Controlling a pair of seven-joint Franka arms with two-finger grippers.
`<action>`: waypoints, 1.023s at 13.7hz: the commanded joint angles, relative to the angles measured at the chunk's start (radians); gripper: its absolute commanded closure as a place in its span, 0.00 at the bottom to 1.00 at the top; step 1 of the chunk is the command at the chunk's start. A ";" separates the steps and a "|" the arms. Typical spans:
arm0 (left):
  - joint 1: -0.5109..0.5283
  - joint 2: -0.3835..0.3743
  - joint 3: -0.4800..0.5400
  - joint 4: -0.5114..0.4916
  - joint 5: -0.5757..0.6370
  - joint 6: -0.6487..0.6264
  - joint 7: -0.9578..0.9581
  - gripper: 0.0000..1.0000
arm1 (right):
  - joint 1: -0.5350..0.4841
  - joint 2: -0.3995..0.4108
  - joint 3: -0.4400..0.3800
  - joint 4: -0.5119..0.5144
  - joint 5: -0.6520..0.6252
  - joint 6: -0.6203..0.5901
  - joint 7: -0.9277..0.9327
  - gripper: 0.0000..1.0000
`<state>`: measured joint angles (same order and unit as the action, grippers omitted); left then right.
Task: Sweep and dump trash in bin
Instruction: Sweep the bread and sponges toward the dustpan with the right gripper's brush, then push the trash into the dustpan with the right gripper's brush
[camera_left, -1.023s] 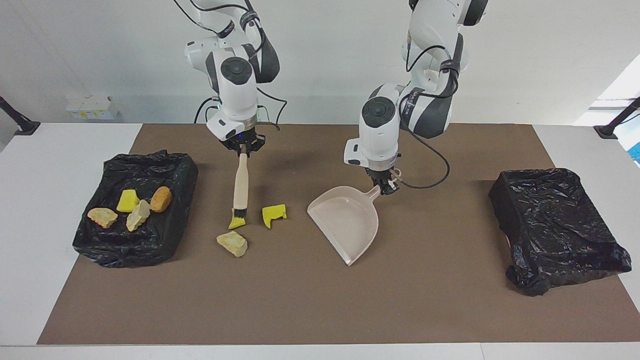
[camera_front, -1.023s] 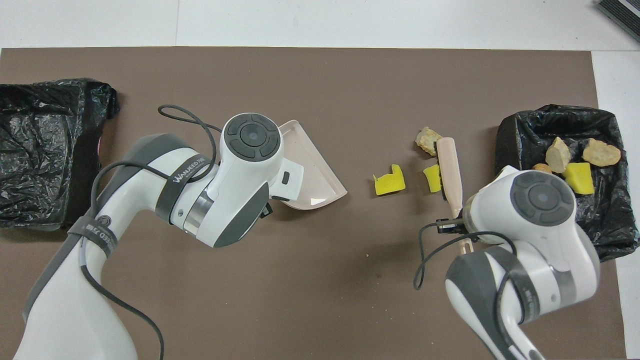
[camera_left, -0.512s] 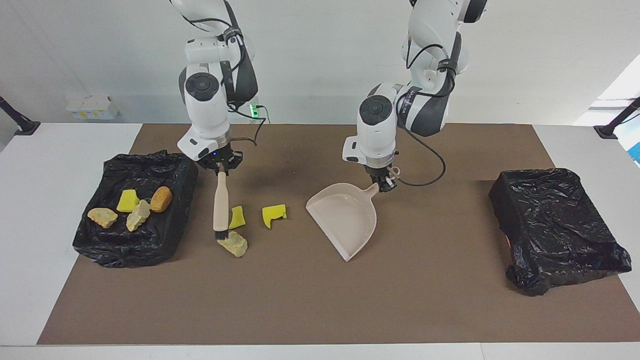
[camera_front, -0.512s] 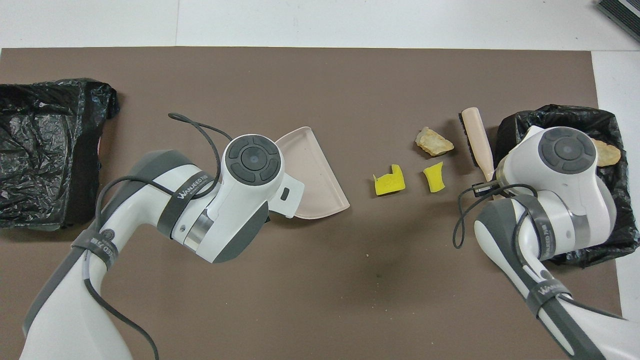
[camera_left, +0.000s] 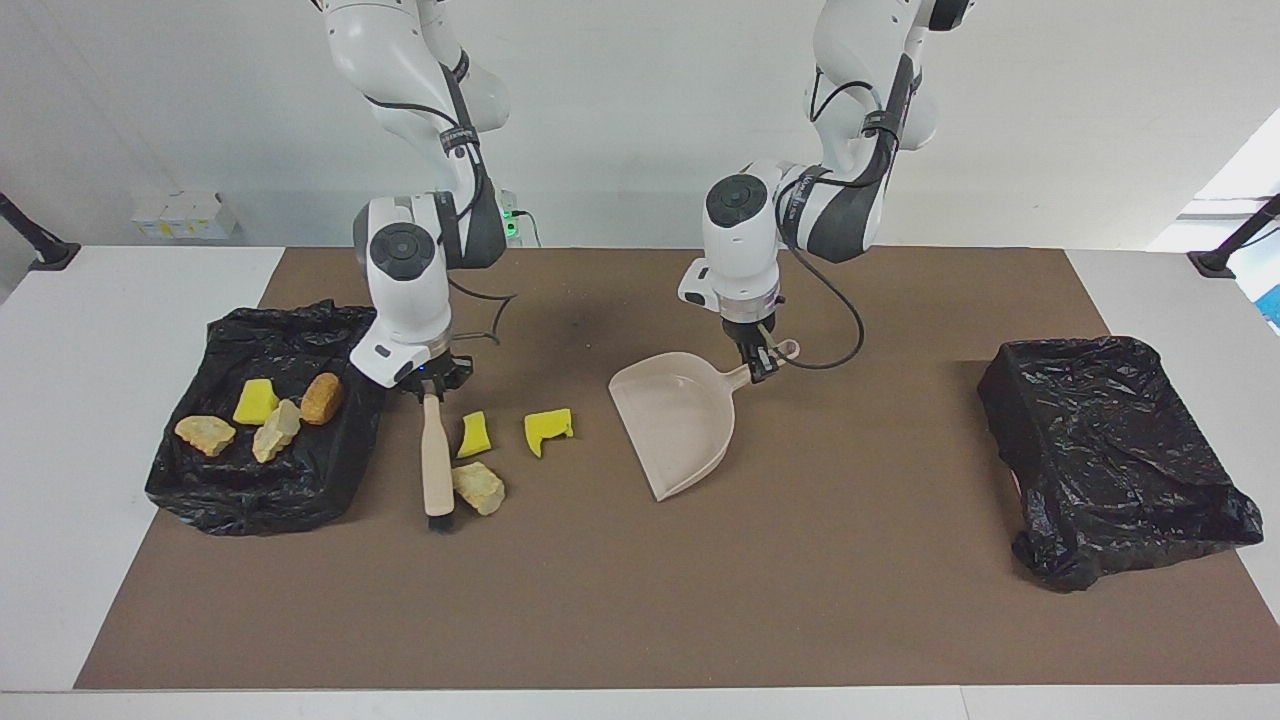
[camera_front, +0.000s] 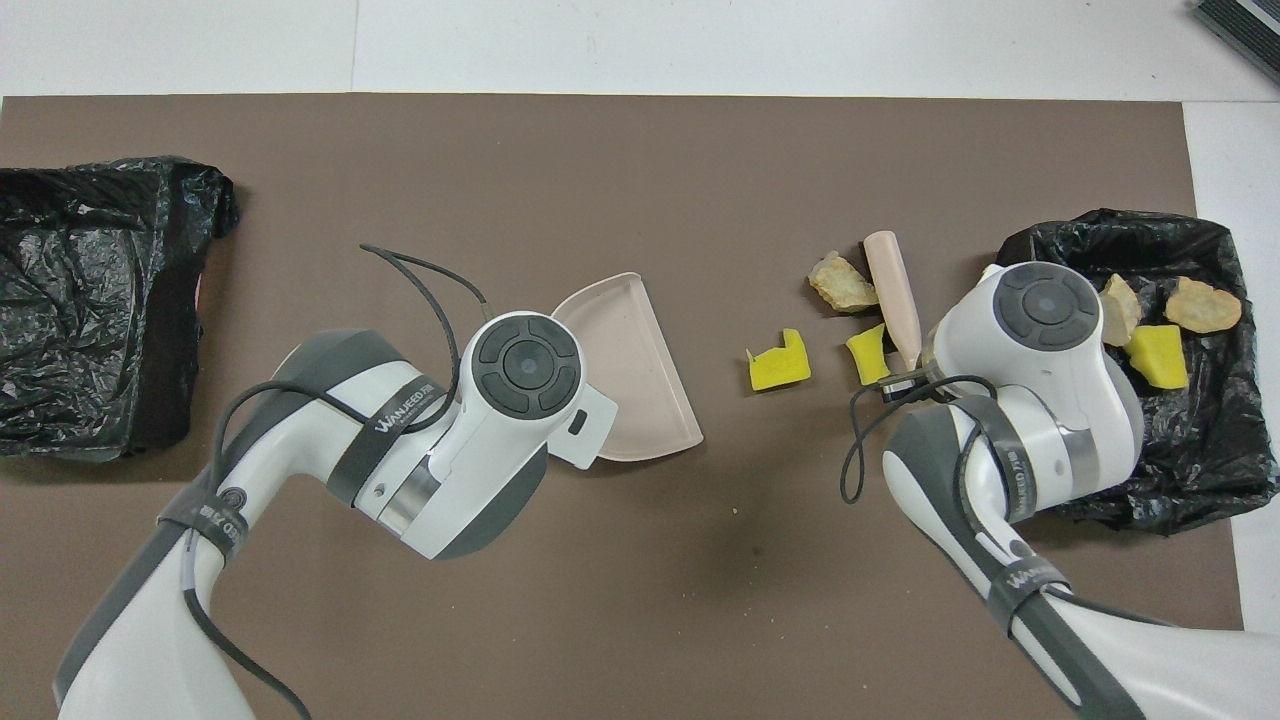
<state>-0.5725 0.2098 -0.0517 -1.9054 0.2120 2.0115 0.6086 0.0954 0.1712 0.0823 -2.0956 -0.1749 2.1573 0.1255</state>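
Observation:
My right gripper is shut on the handle of the beige brush. The brush's black bristles are down at the mat, touching a pale beige lump on its side toward the dustpan. Two yellow sponge pieces lie on the mat between the brush and the dustpan. My left gripper is shut on the handle of the beige dustpan, which is tilted with its mouth low near the mat. In the overhead view the lump lies against the brush.
A black-lined bin at the right arm's end holds a yellow piece, two beige lumps and an orange-brown lump. A second black-lined bin stands at the left arm's end.
My right gripper swung the brush toward the right arm's end, around the scraps, and set it down beside the beige lump, nudging it. The dustpan shifted slightly toward the scraps.

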 joint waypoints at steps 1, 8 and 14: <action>-0.020 -0.035 0.009 -0.052 0.017 0.021 0.020 1.00 | 0.059 0.030 0.002 0.017 0.078 -0.005 0.080 1.00; -0.018 -0.035 0.010 -0.049 0.018 0.023 0.019 1.00 | 0.222 0.054 0.004 0.060 0.310 0.004 0.106 1.00; -0.010 -0.033 0.010 -0.049 0.023 0.030 0.017 1.00 | 0.334 0.028 0.025 0.046 0.471 0.006 0.089 1.00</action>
<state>-0.5737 0.2086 -0.0516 -1.9086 0.2150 2.0169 0.6126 0.4230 0.2071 0.0927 -2.0484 0.2208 2.1618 0.2292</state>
